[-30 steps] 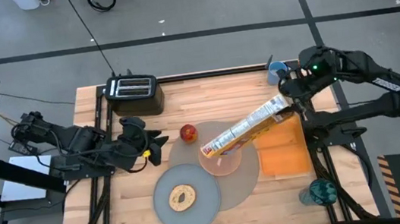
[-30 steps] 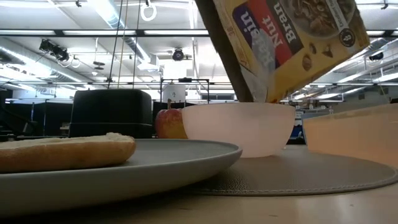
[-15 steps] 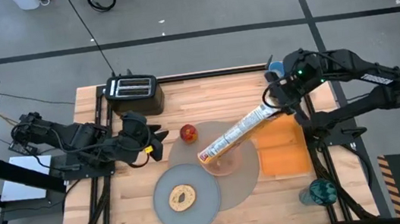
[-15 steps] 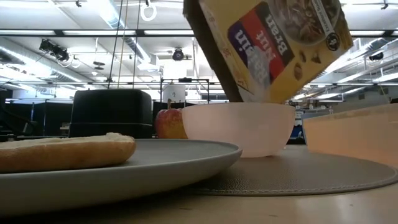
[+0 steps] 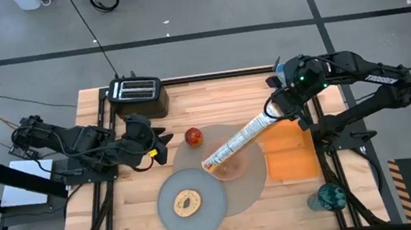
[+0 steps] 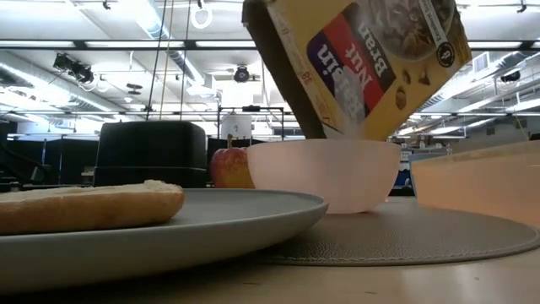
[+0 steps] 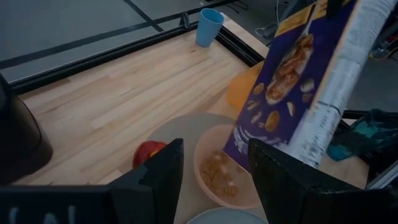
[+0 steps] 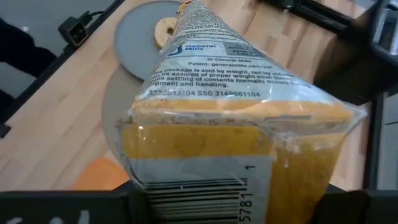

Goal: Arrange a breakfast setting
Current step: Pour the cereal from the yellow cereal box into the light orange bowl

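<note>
— Where's the yellow cereal box (image 5: pixel 241 137)?
— Tilted over the small pink bowl (image 5: pixel 231 165), long axis from two o'clock down to eight, mouth lowest.
— Pincers?
— Right pincer (image 5: pixel 287 108) grasps its upper end; left pincer (image 5: pixel 160 145) spread, idle.

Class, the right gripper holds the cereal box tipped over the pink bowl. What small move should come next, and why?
Probably tip the cereal box back upright: the right gripper holds its mouth over the pink bowl, which already contains cereal.
</note>
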Controlling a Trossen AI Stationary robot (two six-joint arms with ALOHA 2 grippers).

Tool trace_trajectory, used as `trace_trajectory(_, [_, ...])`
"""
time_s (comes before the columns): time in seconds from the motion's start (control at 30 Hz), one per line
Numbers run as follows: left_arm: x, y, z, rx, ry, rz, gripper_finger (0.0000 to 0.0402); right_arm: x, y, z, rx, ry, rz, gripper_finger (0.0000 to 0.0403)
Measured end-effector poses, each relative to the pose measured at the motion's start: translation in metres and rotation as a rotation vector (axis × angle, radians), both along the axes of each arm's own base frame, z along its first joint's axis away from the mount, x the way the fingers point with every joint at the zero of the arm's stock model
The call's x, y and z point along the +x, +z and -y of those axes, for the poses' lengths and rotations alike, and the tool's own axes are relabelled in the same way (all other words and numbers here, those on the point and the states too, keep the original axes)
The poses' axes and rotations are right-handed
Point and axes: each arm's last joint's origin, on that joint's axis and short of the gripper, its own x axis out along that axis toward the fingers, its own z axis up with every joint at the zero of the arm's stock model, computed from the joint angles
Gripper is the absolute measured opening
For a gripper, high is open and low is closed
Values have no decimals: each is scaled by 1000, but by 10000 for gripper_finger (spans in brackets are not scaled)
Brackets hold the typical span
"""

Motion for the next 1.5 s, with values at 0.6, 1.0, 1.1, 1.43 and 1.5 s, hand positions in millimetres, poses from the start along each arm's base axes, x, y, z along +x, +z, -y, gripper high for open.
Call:
trace_trajectory(0.6, [0, -1, 1, -21, -33, -20, 188, 1, 4, -5, 39, -22, 0, 153])
trace_trajectory(1.0, [0, -1, 1, -23, -32, -19, 188, -2, 13, -7, 44, -25, 3, 153])
trace_trajectory(1.1, [0, -1, 1, -24, -31, -18, 188, -2, 13, -8, 62, -16, 0, 153])
trace_trajectory(1.43, [0, -1, 1, -29, -28, -15, 188, -2, 14, -9, 60, -33, 9, 153])
trace_trajectory(1.5, [0, -1, 1, -30, -28, -15, 188, -1, 14, -10, 69, -16, 9, 153])
